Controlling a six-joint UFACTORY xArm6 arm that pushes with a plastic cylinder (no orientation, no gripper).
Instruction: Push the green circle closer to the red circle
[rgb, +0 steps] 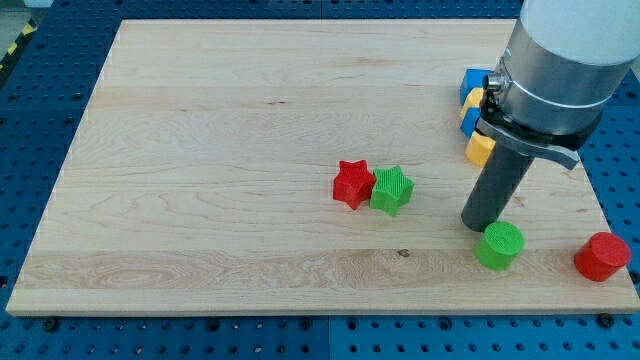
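The green circle (499, 245) lies near the board's bottom right. The red circle (601, 257) lies to its right, close to the board's right edge, with a gap between them. My tip (480, 224) rests on the board just up and left of the green circle, touching or nearly touching it. The dark rod rises from there to the arm's grey body at the view's top right.
A red star (352, 184) and a green star (391, 190) sit touching near the board's middle. Blue blocks (472, 85) and yellow blocks (480, 150) are clustered at the right, partly hidden behind the arm. The wooden board (200, 150) lies on a blue perforated table.
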